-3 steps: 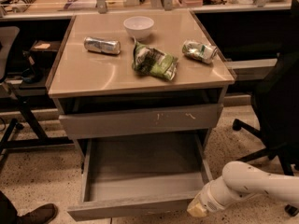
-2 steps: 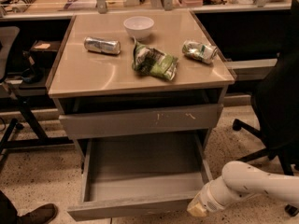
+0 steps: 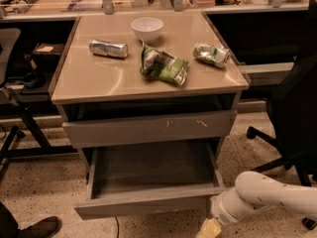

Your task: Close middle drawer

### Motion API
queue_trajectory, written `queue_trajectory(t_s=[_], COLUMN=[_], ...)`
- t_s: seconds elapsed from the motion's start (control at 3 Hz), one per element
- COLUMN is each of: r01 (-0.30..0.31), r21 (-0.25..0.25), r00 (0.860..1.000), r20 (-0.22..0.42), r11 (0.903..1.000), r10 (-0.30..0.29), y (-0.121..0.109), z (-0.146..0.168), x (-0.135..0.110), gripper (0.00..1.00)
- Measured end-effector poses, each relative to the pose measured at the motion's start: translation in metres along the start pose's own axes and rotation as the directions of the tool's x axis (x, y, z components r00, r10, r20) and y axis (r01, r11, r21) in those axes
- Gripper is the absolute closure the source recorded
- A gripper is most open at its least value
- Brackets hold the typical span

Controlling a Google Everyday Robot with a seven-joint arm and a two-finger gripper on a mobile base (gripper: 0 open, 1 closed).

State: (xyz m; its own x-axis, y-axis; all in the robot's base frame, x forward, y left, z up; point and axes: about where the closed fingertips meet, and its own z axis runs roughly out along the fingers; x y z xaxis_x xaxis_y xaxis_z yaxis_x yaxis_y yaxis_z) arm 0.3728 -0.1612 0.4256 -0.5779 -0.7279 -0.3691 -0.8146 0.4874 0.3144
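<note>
The middle drawer (image 3: 148,170) is pulled far out of the grey cabinet, and its smooth grey inside is bare. Its plain front (image 3: 143,206) faces me, low in the camera view. My gripper (image 3: 210,228) is at the bottom right, on the end of the white arm (image 3: 267,195). It sits just beside and below the right end of the drawer front. I cannot tell whether it touches the front. Above the open drawer is a shut drawer front with pale scratch marks (image 3: 148,128).
On the cabinet top (image 3: 99,81) lie a white bowl (image 3: 147,28), a can (image 3: 108,48), a green chip bag (image 3: 163,66) and a crushed can (image 3: 212,54). A black office chair (image 3: 292,118) stands at the right. A shoe (image 3: 39,228) is at the bottom left.
My gripper has opened fully. The arm and gripper stay by the drawer's right front corner, and the drawer stands a little less far out than before.
</note>
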Motion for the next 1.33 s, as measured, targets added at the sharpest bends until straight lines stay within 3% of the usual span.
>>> queue_trajectory(t_s=[0.33, 1.33], r01=[0.000, 0.000], r21=[0.000, 0.000], r00=[1.000, 1.000], r20=[0.000, 0.000], r11=[1.0000, 1.0000], r10=[0.000, 0.000], y=[0.0000, 0.0001], z=[0.0000, 0.0001], x=[0.0000, 0.0000], gripper=[0.00, 0.66])
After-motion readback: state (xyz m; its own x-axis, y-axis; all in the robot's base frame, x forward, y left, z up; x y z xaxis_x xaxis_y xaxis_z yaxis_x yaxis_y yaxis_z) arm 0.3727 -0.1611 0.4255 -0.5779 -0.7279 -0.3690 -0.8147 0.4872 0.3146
